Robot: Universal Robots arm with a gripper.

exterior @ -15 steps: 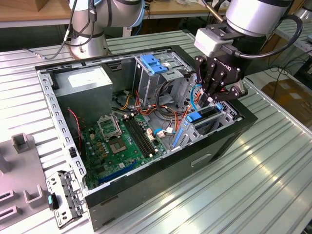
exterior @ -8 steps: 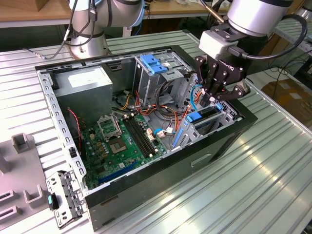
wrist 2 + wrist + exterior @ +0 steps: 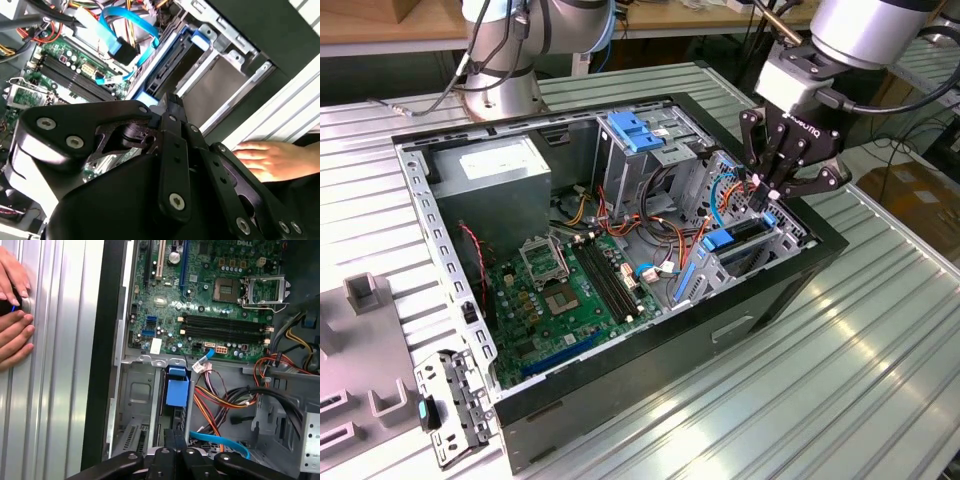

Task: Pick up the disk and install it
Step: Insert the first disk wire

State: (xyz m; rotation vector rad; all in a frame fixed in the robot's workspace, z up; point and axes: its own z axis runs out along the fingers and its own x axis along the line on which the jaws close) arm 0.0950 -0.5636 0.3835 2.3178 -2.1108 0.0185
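The disk [image 3: 742,233] stands on edge in the bay at the open computer case's end on the exterior view's right, with blue side rails along it. In both wrist views I see its dark edge [image 3: 167,75] [image 3: 172,412] between blue plastic pieces. My gripper [image 3: 772,192] hangs right over it, fingers pressed together with nothing between them. The fingertips [image 3: 171,102] sit at the disk's upper edge; whether they touch it I cannot tell. In the first wrist view the gripper [image 3: 175,436] points into the bay slot.
A person's hand [image 3: 12,335] [image 3: 265,157] rests on the ribbed table beside the case. Inside the case are the motherboard [image 3: 570,290], the grey power supply [image 3: 505,175], a blue-topped bay [image 3: 635,130] and loose cables [image 3: 670,235]. A second arm's base [image 3: 500,60] stands behind.
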